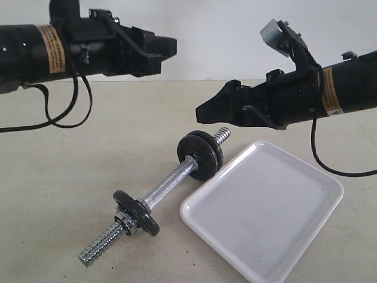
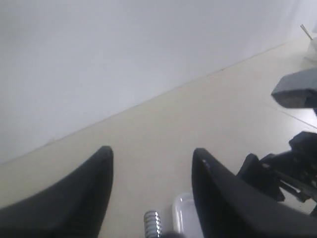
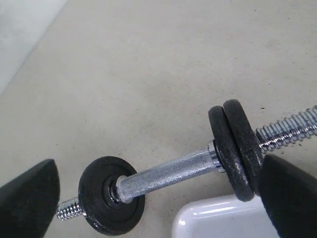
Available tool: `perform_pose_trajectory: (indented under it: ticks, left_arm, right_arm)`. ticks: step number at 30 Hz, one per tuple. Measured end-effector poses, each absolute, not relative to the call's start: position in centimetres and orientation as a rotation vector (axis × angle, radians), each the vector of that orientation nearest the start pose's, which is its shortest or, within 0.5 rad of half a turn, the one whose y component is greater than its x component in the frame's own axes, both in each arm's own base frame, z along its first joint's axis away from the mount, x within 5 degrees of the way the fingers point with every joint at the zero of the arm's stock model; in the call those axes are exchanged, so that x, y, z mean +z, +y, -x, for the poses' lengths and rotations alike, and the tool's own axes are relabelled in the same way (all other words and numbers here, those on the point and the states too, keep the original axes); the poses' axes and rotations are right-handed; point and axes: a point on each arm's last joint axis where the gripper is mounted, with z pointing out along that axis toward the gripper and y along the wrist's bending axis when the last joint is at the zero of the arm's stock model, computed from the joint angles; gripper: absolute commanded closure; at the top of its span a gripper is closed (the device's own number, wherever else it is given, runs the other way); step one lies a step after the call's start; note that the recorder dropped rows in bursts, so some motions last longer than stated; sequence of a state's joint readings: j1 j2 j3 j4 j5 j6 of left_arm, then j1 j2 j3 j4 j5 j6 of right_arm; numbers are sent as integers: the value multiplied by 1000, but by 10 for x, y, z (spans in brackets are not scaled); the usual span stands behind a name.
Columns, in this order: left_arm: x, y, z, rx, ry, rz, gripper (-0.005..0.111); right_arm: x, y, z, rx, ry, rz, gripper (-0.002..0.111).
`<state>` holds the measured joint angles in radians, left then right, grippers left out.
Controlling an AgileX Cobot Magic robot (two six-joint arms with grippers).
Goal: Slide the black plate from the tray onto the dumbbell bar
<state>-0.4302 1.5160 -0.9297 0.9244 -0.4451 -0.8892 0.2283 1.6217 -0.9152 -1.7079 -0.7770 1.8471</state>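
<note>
The dumbbell bar (image 1: pixel 168 186) lies on the table beside the tray (image 1: pixel 265 212), and the tray holds nothing. Two black discs sit pressed together on the bar's far end. The outer one, toward the thread tip, is the black plate (image 3: pixel 245 144) (image 1: pixel 210 140). A single disc (image 1: pixel 136 212) with a chrome nut sits at the near end. My left gripper (image 1: pixel 169 47) hangs open high at the left, with nothing between its fingers (image 2: pixel 152 150). My right gripper (image 1: pixel 203 111) hovers open above the far discs, its fingers wide apart over the bar (image 3: pixel 158 163).
The tray's rounded corner (image 3: pixel 218 218) lies close under the bar's knurled middle (image 3: pixel 168 171). The left wrist view shows the far thread tip (image 2: pixel 152 220), a tray corner (image 2: pixel 182 213) and the right arm (image 2: pixel 292 168). A pale wall stands behind the beige table.
</note>
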Motion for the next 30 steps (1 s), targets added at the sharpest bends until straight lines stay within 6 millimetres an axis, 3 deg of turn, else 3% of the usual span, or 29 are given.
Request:
perform_pose_trajectory:
  ticks: [5,12,21,30]
  left_arm:
    - [318,-160,-279,-601,1633,-613,60]
    - [351,-148,-257,-547,1546,-612,60]
    - [380,-136,-228,-532,1477,-636,60]
    - [401,-125,-201,-536,1420,-650,60]
  right_arm:
    - [244,133,-290,1036,2162,582,8]
    - [288,126,-273,959,2015,605,8]
    - [338,117,-242,887,1840,622,8]
    - [365,111,-214,860,1735,666,8]
